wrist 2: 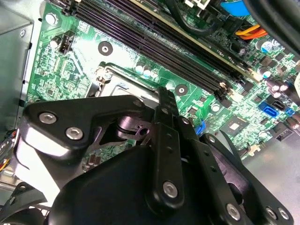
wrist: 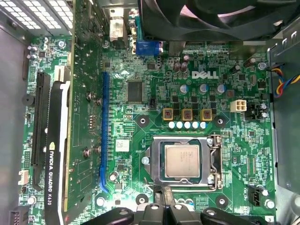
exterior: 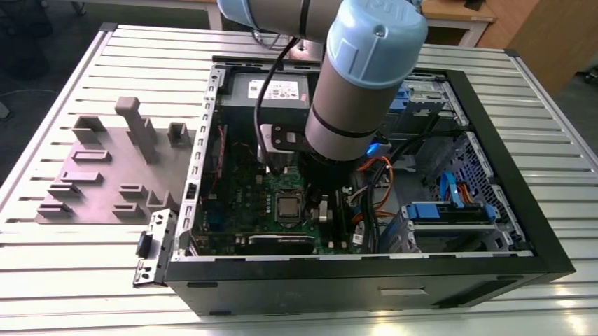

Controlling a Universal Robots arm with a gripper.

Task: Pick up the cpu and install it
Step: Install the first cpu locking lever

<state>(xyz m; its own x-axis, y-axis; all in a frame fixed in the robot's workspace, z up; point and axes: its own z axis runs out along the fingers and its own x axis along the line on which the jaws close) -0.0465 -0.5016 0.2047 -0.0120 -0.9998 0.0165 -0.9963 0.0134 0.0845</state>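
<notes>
The cpu (wrist: 182, 161), a small silvery-grey square chip, lies flat inside the metal socket frame (wrist: 214, 161) on the green motherboard (wrist: 140, 122). In the exterior view the cpu (exterior: 287, 206) shows as a grey square in the middle of the board inside the open computer case. My gripper (wrist: 164, 199) hovers just beside the socket's edge, shut, with nothing between its fingers. In the second wrist view the gripper (wrist 2: 165, 96) points down at the board next to the socket frame (wrist 2: 117, 86). The socket's cover is closed over the chip's edges.
The black case wall (exterior: 374, 280) surrounds the board. A graphics card (wrist: 56, 140) stands on one side, memory slots (wrist 2: 154, 42) on the other, and a black fan (wrist: 206, 18) hangs beyond the socket. Cables (exterior: 383, 175) and a drive cage (exterior: 449, 213) fill the exterior view's right. A grey fixture plate (exterior: 103, 175) lies outside the case.
</notes>
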